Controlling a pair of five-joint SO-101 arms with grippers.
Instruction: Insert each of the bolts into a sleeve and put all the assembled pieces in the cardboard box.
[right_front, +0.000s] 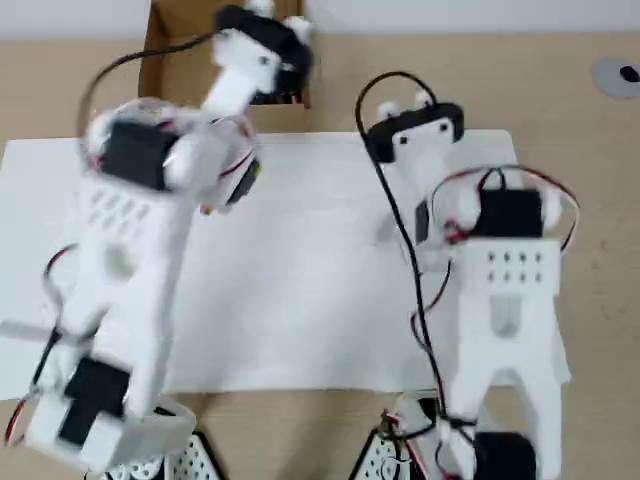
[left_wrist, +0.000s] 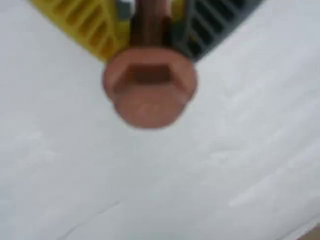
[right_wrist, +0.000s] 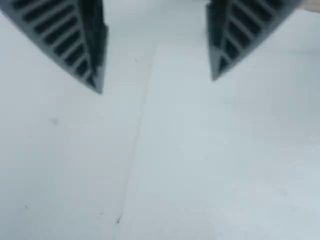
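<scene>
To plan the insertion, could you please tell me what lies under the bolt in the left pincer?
The plain white sheet lies below the bolt. The fingers of the left pincer cover part of its shank, and the head hides the sheet right beneath it.

Figure: Count of the items in the work cell, by kind.
Arms: two, the left arm and the right arm. End effectors: two, the left end effector and the right end effector. Fingers: four, two to each end effector, namely one yellow finger and one grey finger on the left, and two dark fingers on the right. Bolts: one in the left end effector, a reddish-brown bolt with one broad head. Boxes: one cardboard box. Sheets: one white sheet. Tabletops: one tabletop of pale wood. Discs: one round grey disc. Black cables: two, one to each arm.
</scene>
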